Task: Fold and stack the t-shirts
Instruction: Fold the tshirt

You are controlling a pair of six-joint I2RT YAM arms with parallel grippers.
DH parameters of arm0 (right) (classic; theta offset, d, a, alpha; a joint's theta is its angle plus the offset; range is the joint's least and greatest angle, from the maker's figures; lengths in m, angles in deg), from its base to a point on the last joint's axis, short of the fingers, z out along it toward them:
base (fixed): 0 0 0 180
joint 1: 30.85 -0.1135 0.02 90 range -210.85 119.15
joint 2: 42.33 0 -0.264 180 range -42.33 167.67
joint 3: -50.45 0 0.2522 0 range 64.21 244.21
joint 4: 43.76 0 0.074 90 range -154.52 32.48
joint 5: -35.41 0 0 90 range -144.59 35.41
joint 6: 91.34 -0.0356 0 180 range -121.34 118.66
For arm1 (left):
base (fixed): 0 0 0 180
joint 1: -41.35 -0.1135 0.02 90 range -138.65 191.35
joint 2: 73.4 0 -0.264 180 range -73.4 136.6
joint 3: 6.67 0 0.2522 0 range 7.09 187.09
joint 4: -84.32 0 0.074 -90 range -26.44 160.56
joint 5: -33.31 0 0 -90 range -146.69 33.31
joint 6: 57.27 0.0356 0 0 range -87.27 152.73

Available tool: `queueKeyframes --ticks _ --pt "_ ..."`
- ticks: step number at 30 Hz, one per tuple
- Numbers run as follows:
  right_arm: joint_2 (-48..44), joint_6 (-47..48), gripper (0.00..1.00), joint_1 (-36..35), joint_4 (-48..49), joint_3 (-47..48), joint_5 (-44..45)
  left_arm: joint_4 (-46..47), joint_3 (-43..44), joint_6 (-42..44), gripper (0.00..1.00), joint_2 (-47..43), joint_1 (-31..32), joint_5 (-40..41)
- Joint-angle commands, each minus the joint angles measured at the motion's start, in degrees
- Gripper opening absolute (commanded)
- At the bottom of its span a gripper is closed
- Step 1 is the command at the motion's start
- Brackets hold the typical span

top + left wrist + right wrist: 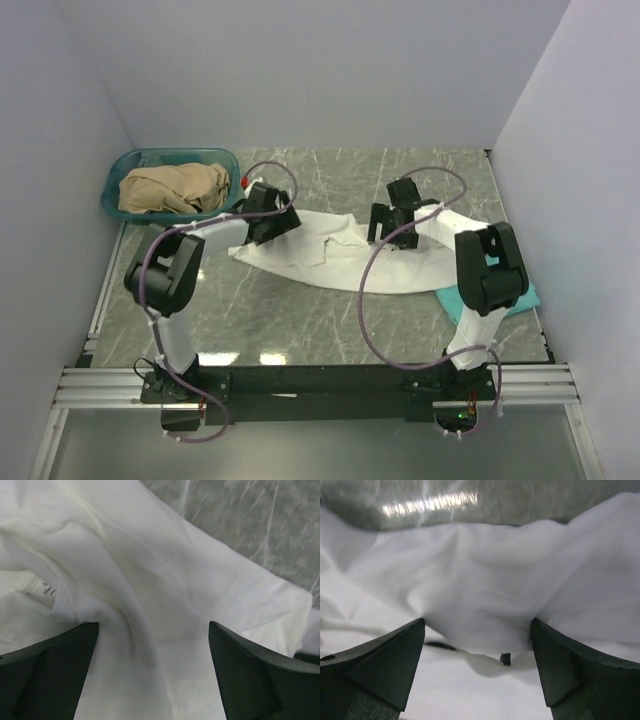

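- Stretching across the middle of the grey marbled counter (300,325), the large white cloth t-shirt (320,250) lies rumpled and only partly spread out.
- Its long axis runs from the counter's left side to its right side. The left end sits a little closer to the far edge, and the wider right end sags toward the near edge.
- The left end effector (268,218) is down on the shirt's left end. The left wrist view shows its black fingers (55,675) spread wide, with creased white cloth filling the gap between them.
- A small white tag with dark marks (46,589) shows in that view among the folds, so the neck seems to lie at this end.
- The right end effector (392,235) is over the shirt's right part. Its fingers (385,665) are also spread apart, and a soft ridge of cloth rises between them. I cannot tell whether they touch it.
- The plain teal-green cloth t-shirt (524,298) lies flat by the counter's right edge, toward the near right corner. It is partly hidden under the right arm and just beside the white shirt's end.
- A teal plastic basket (170,155) holding a crumpled tan cloth (172,188) stands in the far left corner.
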Motion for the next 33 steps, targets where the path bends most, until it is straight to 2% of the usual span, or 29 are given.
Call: queueKeyframes --ticks 1,4,5,6,7,10,12,16,19,23,26,31,33 --pt "-5.69 -1.6 0.93 -0.82 -1.32 -7.03 -1.09 -5.16 6.79 2.96 1.0 10.17 -0.16 -0.32" --pt "-8.25 -0.99 0.93 -2.83 -2.28 -10.12 -0.3 -7.53 18.21 5.32 1.0 18.6 -0.43 -1.36" --pt "-8.69 -1.24 0.93 -3.36 -2.72 -10.56 -0.13 -10.42 25.38 5.51 1.0 20.91 -0.43 -1.46" --pt "-9.13 -1.51 0.93 -3.89 -2.99 -11.0 -0.39 -11.84 28.84 5.95 0.99 23.11 -0.43 -1.81" --pt "-10.18 -1.42 0.93 -5.11 -2.82 -11.97 -1.08 -12.89 32.36 7.26 1.0 27.39 -0.51 -2.07" --pt "-12.38 -2.56 0.93 -8.18 -3.08 -12.94 -4.07 -19.31 50.08 8.58 0.99 35.48 -0.78 -3.3" --pt "-13.87 -4.23 0.93 -10.39 -2.99 -13.64 -5.66 -22.13 57.13 9.03 0.99 38.93 -0.95 -3.74" --pt "-15.64 -9.93 0.93 -15.57 -1.33 -15.75 -10.66 -23.01 64.27 9.91 1.0 42.28 -1.57 -5.41" --pt "-16.26 -11.88 0.94 -22.68 -0.62 -16.46 -15.41 -20.65 66.14 9.65 0.99 43.6 -2.36 -7.08" --pt "-17.22 -13.55 0.94 -30.34 -1.06 -15.67 -16.03 -19.23 68.07 9.12 0.99 45.54 -3.5 -9.01" --pt "-21.24 -13.2 0.95 -36.48 -2.63 -14.71 -16.39 -19.15 69.74 9.21 0.99 47.21 -4.12 -9.72" --pt "-28.29 -11.97 0.95 -39.93 -3.78 -13.73 -16.65 -15.55 69.83 8.33 0.99 48.0 -4.56 -12.35" --pt "-30.05 -12.67 0.95 -39.84 -5.96 -12.95 -12.89 -12.83 69.57 7.46 0.99 48.26 -4.65 -16.04"
